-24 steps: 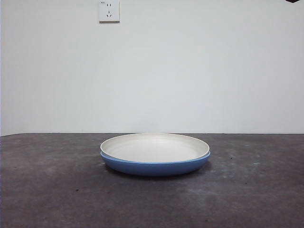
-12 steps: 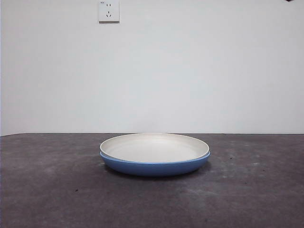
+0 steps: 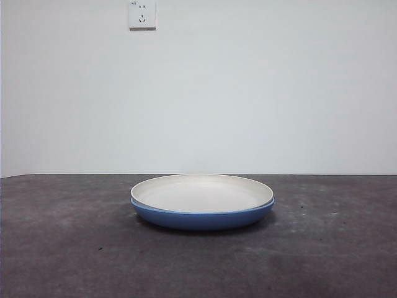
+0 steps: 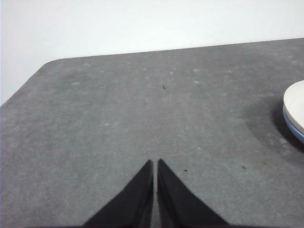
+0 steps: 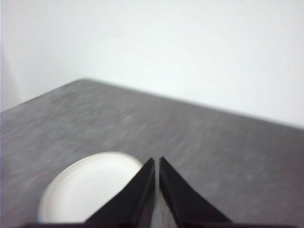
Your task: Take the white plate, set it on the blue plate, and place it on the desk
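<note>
The white plate (image 3: 201, 191) sits nested in the blue plate (image 3: 201, 218) at the middle of the desk (image 3: 62, 248). In the left wrist view the white plate (image 4: 294, 103) and the blue plate (image 4: 295, 131) show only as a sliver at the picture's edge, far from my left gripper (image 4: 155, 164), which is shut and empty above bare desk (image 4: 118, 109). My right gripper (image 5: 156, 161) is shut and empty, raised well above the desk (image 5: 213, 142), with the white plate (image 5: 88, 187) below it and blurred. Neither arm shows in the front view.
A white wall with a power socket (image 3: 142, 14) stands behind the desk. The desk's rounded far corner (image 4: 52, 62) shows in the left wrist view.
A black arm tip at the top right corner of the front view has gone out of the picture. The stacked plates have not moved.
</note>
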`<state>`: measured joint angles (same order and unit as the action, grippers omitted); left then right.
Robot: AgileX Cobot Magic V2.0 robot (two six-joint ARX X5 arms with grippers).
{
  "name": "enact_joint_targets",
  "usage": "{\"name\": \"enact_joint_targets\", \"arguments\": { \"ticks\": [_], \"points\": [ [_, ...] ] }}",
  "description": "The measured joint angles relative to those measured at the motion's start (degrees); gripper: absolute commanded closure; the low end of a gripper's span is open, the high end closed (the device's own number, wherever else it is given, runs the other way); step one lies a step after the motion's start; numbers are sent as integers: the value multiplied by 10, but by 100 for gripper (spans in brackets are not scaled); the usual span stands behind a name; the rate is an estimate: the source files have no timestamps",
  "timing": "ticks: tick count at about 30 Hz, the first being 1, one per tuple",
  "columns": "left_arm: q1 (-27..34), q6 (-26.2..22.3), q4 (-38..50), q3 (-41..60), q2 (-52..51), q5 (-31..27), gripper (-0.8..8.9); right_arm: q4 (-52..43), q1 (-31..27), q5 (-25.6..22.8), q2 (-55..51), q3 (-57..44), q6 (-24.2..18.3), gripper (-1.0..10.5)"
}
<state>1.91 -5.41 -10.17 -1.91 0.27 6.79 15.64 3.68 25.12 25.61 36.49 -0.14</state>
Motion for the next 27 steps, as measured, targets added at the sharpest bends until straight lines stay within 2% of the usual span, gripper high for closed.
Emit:
{"name": "enact_joint_targets", "arguments": {
  "ticks": [9,17,22,27],
  "points": [
    [0,0,0,0,0,0,798,-185,-4,-103,-122,-195,6,939],
    [0,0,0,0,0,0,798,-202,-4,-212,-189,-294,9,939],
    [0,0,0,0,0,0,798,-202,-4,-235,-219,-328,10,939],
    [0,0,0,0,0,0,798,-192,-5,-238,-248,-356,10,939]
  ]
}}
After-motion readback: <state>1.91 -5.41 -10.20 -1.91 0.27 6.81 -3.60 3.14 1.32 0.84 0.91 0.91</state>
